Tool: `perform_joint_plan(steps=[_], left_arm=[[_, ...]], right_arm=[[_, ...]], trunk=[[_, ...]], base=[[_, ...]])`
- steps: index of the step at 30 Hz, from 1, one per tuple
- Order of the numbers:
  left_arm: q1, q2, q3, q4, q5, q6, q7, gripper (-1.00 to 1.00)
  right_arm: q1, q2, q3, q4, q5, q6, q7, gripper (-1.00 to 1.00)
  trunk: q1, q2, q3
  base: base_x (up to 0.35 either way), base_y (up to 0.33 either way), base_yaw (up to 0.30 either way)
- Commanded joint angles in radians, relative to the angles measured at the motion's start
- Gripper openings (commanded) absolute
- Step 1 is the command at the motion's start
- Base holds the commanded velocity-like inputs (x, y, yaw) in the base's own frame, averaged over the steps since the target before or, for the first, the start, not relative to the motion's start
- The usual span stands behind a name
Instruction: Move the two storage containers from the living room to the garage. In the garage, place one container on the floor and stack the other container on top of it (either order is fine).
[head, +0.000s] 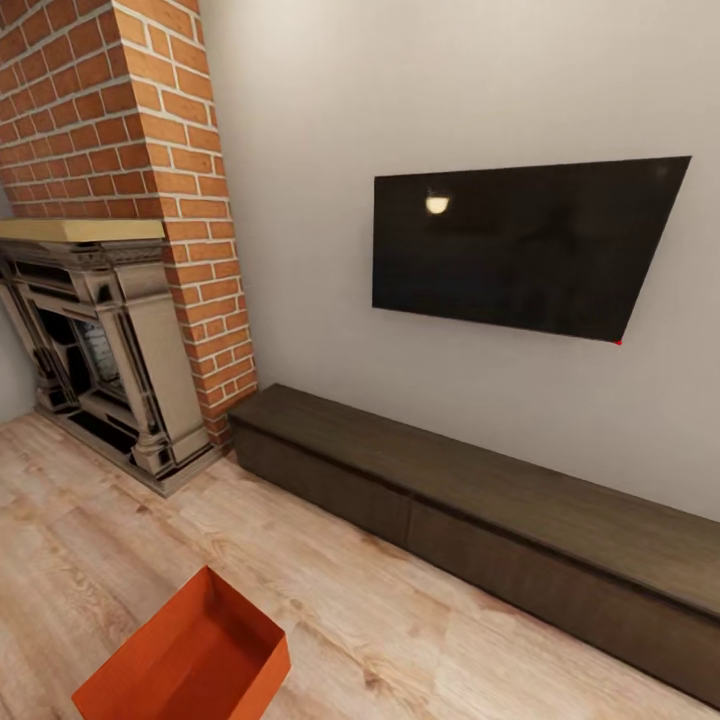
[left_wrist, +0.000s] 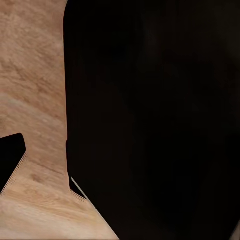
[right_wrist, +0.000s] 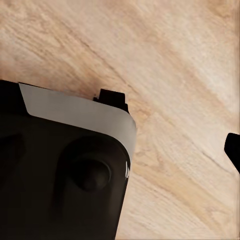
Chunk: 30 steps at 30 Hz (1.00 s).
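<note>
Orange-red storage container (head: 185, 655) on wood-plank floor (head: 400, 620); jaws nowhere near.

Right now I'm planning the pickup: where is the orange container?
Head view: storage container sits on the wood floor at lower left, before the fireplace and TV bench.

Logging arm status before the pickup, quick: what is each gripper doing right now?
Left gripper: cannot be told; its wrist view shows mostly a dark shape over the wood floor.
Right gripper: cannot be told; dark robot parts, nothing seen held.
</note>
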Motion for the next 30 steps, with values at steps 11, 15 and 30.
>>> perform_joint_plan(steps=[11,15,30], left_arm=[[0.000,0.000,0.001,0.000,0.005,-0.001,-0.002,1.00],[0.000,0.000,0.001,0.000,0.005,-0.001,-0.002,1.00],[0.000,0.002,0.001,0.000,0.005,-0.002,-0.002,1.00]], right_arm=[[-0.001,0.001,0.008,0.003,-0.009,-0.005,0.000,1.00],[-0.001,0.000,0.008,0.003,-0.009,-0.005,0.000,1.00],[-0.001,-0.001,0.008,0.003,-0.009,-0.008,0.000,1.00]], trunk=[[0.001,0.000,-0.001],[0.001,0.000,-0.001],[0.001,0.000,-0.001]], base=[[0.322,0.000,0.000],[0.314,0.000,0.000],[0.055,0.000,0.077]])
